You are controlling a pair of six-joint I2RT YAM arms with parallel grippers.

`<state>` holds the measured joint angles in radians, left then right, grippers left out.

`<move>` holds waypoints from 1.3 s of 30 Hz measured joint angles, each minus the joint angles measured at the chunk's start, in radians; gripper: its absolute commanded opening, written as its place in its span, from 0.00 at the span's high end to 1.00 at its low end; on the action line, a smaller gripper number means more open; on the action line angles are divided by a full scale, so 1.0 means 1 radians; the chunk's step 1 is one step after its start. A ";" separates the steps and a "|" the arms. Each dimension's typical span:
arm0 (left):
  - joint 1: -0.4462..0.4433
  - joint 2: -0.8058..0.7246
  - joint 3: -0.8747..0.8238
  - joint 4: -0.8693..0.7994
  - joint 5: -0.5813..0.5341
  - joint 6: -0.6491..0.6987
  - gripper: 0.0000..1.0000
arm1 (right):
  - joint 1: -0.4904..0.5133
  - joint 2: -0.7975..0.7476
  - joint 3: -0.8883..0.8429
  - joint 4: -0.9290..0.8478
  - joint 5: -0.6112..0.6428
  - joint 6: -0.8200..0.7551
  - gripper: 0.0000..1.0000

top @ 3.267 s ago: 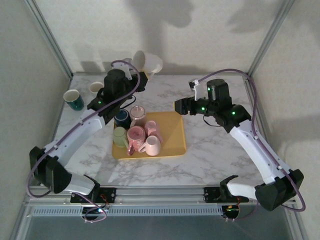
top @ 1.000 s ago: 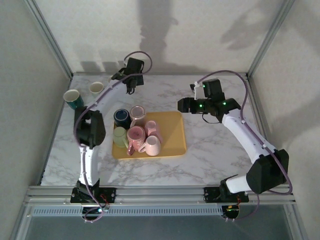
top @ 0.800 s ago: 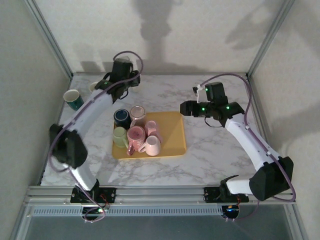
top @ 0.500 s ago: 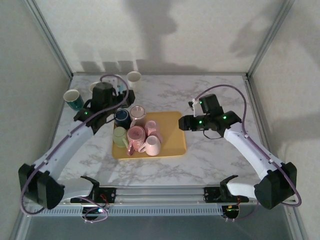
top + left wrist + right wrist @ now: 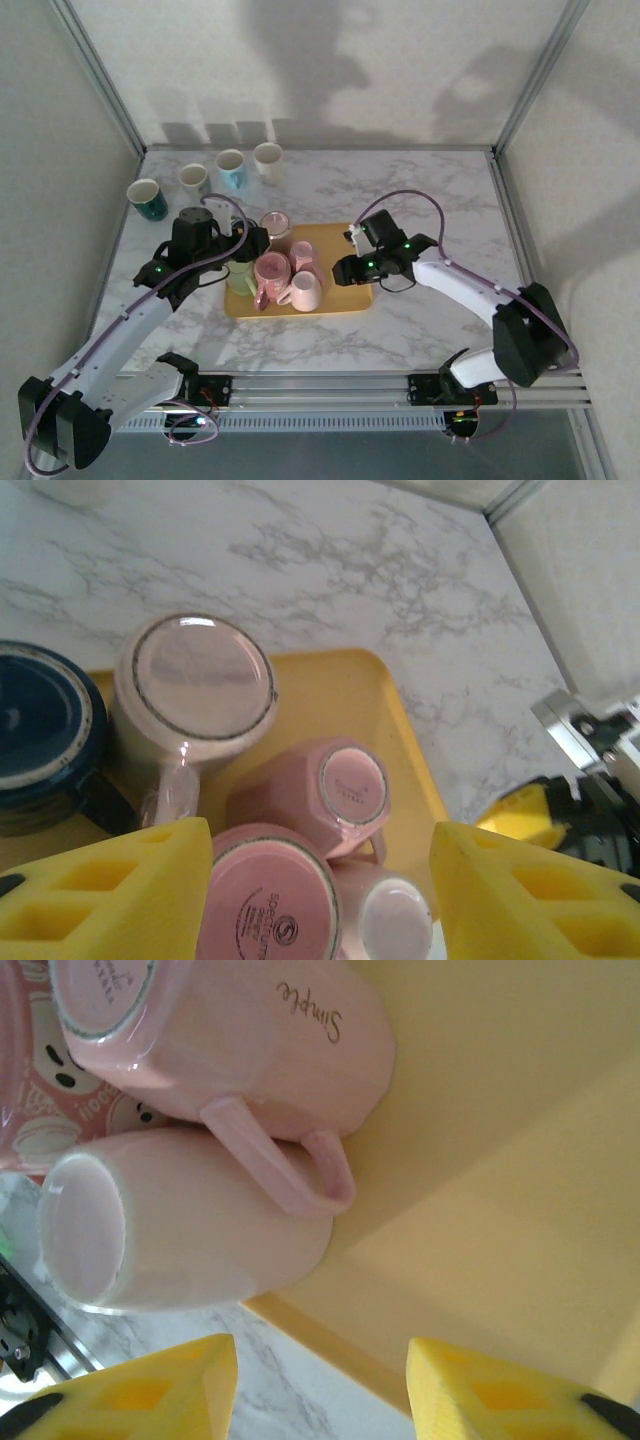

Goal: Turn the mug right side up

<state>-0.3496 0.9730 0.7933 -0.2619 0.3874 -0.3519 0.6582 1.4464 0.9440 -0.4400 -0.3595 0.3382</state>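
Several mugs stand bottom up on a yellow tray (image 5: 345, 252). In the left wrist view I see a dark blue mug (image 5: 40, 720), a beige mug (image 5: 200, 675), an eight-sided pink mug (image 5: 350, 790), a pink mug with a printed base (image 5: 270, 905) and a pale pink mug (image 5: 395, 915). My left gripper (image 5: 320, 900) hovers open above them, at the tray's left (image 5: 245, 245). My right gripper (image 5: 320, 1390) is open and empty over the tray's right side, just beside the pale pink mug (image 5: 180, 1220) and the pink mug marked "Simple" (image 5: 250, 1040).
A teal mug (image 5: 147, 198), a cream mug (image 5: 193, 178), a light blue mug (image 5: 231, 165) and a white mug (image 5: 267, 156) stand upright in a row at the back left. A green mug (image 5: 240, 275) sits at the tray's left edge. Frame posts rise at the table's corners.
The left arm swung from the back of the table to above the tray's mugs. The right arm moved left and nearer, onto the tray's right side, and its jaws narrowed a little.
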 measured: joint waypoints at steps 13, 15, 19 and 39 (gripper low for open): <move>0.001 -0.006 -0.069 0.035 0.036 -0.008 0.41 | 0.001 0.157 -0.002 0.182 -0.057 -0.001 0.40; 0.001 0.003 -0.069 0.050 0.036 -0.011 0.41 | 0.002 0.175 -0.002 0.195 -0.061 0.003 0.39; 0.001 0.029 -0.069 0.067 0.037 -0.016 0.41 | 0.002 0.208 -0.002 0.221 -0.063 0.014 0.38; 0.006 0.124 -0.068 0.125 0.035 -0.041 0.41 | -0.029 0.230 0.056 0.207 0.096 -0.061 0.48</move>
<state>-0.3431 1.0966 0.7254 -0.1371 0.4229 -0.3931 0.6292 1.6764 0.9997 -0.2333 -0.2638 0.2775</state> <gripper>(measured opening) 0.593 0.522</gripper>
